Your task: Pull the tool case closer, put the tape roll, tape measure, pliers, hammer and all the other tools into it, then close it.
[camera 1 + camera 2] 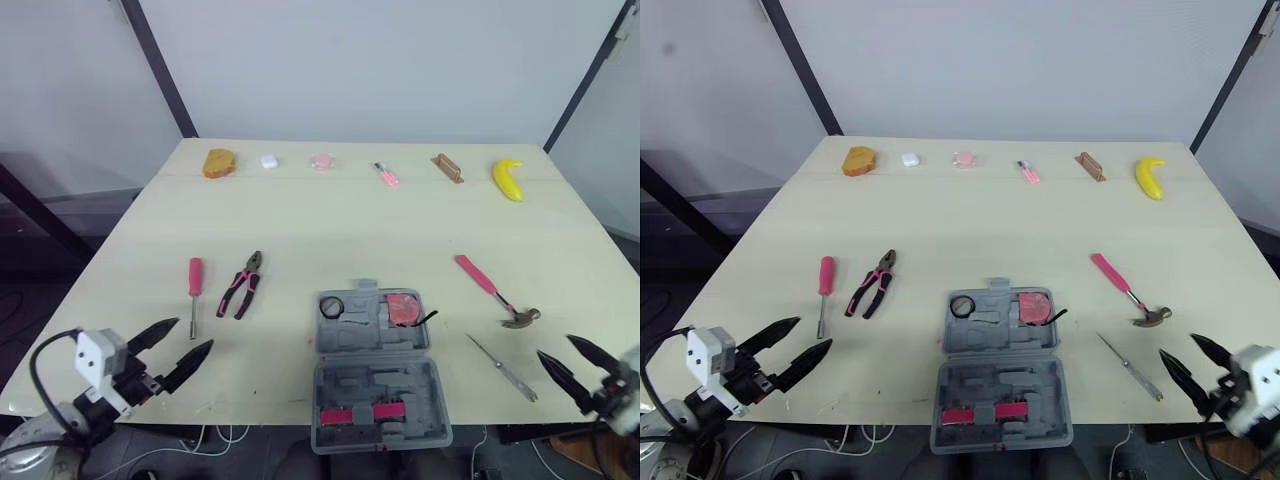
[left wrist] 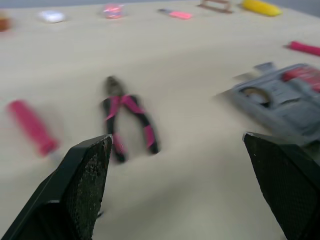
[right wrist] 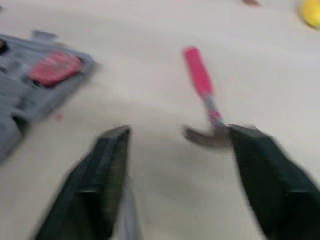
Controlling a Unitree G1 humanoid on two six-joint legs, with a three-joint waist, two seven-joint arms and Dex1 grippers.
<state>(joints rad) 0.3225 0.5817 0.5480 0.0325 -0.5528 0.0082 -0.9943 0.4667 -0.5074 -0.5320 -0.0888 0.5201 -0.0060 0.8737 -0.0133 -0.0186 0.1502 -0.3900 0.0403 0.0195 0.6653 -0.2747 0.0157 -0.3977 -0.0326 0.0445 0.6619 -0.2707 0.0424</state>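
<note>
Case (image 1: 375, 388) sits open at the worktop's (image 1: 330, 220) near edge, centre, so the pull looks done. Tape roll (image 1: 332, 306) & tape measure (image 1: 403, 307) already in it. Still out: pliers (image 1: 241, 285) + screwdriver (image 1: 194, 290) toward left edge, hammer (image 1: 497, 292) + thin rod (image 1: 503, 368) toward right edge; lid not yet shut. Both spread, empty — left tool (image 1: 195, 333) by near-left corner, right tool (image 1: 553, 345) by near-right.

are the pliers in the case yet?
No, the pliers lie on the table left of the open tool case, beside the screwdriver.

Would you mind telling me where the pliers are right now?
In the left eye view, the pliers lie left of centre on the table, between the screwdriver and the open tool case.
</note>
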